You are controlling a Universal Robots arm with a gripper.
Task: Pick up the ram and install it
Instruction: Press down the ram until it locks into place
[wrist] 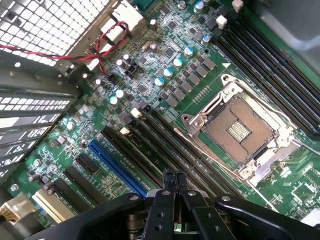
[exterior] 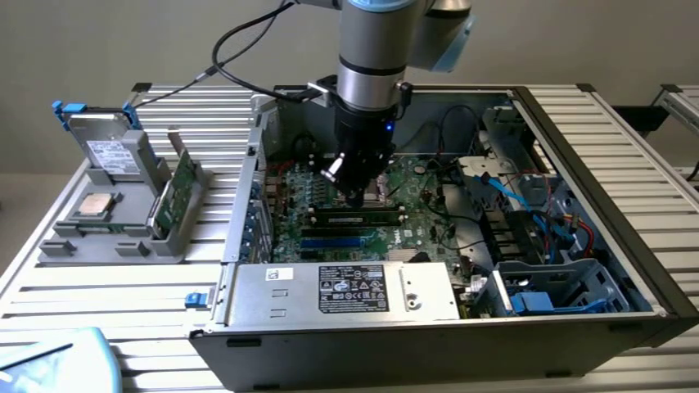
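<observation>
The ram (exterior: 355, 218), a slim dark stick with a pale label, lies along one of the black slots on the green motherboard (exterior: 421, 184) inside the open computer case. My gripper (exterior: 358, 199) hangs straight down over the ram's middle, its tips at or just above the stick's top edge; whether they touch I cannot tell. In the wrist view the gripper (wrist: 173, 176) has its two black fingers pressed together with nothing between them, over the long black slots (wrist: 165, 145) beside the open processor socket (wrist: 240, 130).
A silver power supply (exterior: 339, 291) sits at the case's near side, with blue and red cables (exterior: 535, 205) at the exterior view's right. Outside the case, a grey holder (exterior: 77, 237) carries a green card (exterior: 175, 192), a square processor (exterior: 96, 205) and a drive (exterior: 110, 151).
</observation>
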